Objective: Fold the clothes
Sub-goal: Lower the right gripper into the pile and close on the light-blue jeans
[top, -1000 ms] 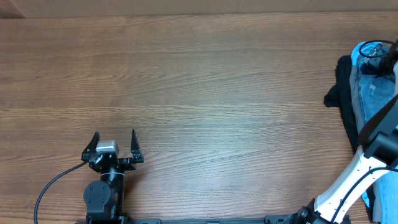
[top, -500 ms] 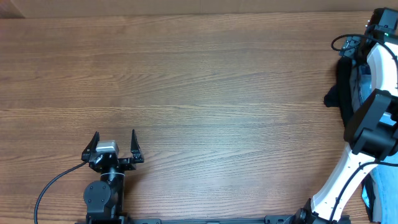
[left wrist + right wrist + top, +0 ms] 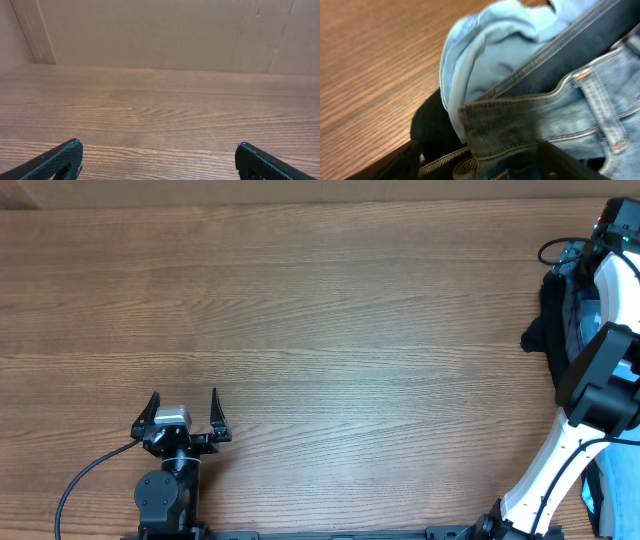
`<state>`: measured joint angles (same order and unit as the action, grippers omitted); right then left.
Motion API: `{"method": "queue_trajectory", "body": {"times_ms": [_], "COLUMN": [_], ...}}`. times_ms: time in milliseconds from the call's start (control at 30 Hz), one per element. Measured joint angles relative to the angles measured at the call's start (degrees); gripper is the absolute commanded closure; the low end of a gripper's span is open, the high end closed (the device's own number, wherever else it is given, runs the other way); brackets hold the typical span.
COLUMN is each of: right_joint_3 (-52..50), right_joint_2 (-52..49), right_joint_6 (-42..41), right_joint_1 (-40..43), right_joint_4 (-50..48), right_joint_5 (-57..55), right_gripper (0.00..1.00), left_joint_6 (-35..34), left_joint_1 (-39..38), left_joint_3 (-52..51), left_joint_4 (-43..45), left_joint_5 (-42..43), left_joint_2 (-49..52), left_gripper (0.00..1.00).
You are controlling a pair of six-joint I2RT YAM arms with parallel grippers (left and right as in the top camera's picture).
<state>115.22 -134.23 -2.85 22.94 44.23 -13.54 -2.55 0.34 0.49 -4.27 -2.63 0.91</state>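
The light-blue faded jeans (image 3: 586, 302) lie bunched in a pile at the table's far right edge, mostly hidden under my right arm. In the right wrist view the jeans (image 3: 560, 107) fill the right part of the frame, with stitched waistband, belt loop and pale lining. My right gripper (image 3: 480, 167) is just over them, jaws wide apart with the waistband fold between the fingers (image 3: 395, 162). In the overhead view the right gripper (image 3: 573, 256) is at the pile's far end. My left gripper (image 3: 183, 402) is open and empty near the front left, and the left wrist view shows this gripper (image 3: 160, 152) over bare wood.
A black garment (image 3: 548, 320) lies under and beside the jeans on the pile's left side, also seen in the right wrist view (image 3: 430, 125). The wooden table (image 3: 320, 330) stretches left of the pile. A cardboard wall (image 3: 160, 30) stands behind the table.
My right arm moved a little further toward the far end of the pile, then barely shifted. The left arm has not moved.
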Motion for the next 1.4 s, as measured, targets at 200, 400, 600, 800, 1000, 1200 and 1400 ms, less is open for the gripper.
{"method": "queue_trajectory", "body": {"times_ms": [200,400,600,800,1000,1200,1400], "right_joint_3": [0.0,-0.04,-0.04,-0.04,0.83,1.05,1.05], "right_joint_2": [-2.21,-3.3,-3.3,-3.3,-3.3,-3.3,-3.28], "right_joint_6": [0.07,-0.13,-0.24,-0.61,-1.01,-1.38,-1.6], "right_joint_1": [0.42,1.38,1.44,1.42,1.4,1.42,1.95], "right_joint_4": [0.07,-0.02,-0.28,-0.24,0.46,0.63,0.59], "right_joint_5": [-0.02,0.0,-0.15,-0.15,-0.15,-0.15,-0.11], "right_gripper": [0.36,0.51,0.67,0.75,0.73,0.59,0.45], "left_joint_6": [0.0,0.0,0.0,0.0,0.0,0.0,0.0], "left_joint_1": [0.0,0.0,0.0,0.0,0.0,0.0,0.0], "left_joint_3": [0.0,0.0,0.0,0.0,0.0,0.0,0.0], "left_joint_4": [0.0,0.0,0.0,0.0,0.0,0.0,0.0], "left_joint_5": [0.0,0.0,0.0,0.0,0.0,0.0,0.0], "left_joint_2": [0.0,0.0,0.0,0.0,0.0,0.0,0.0], "left_gripper": [0.0,0.0,0.0,0.0,0.0,0.0,0.0]}}
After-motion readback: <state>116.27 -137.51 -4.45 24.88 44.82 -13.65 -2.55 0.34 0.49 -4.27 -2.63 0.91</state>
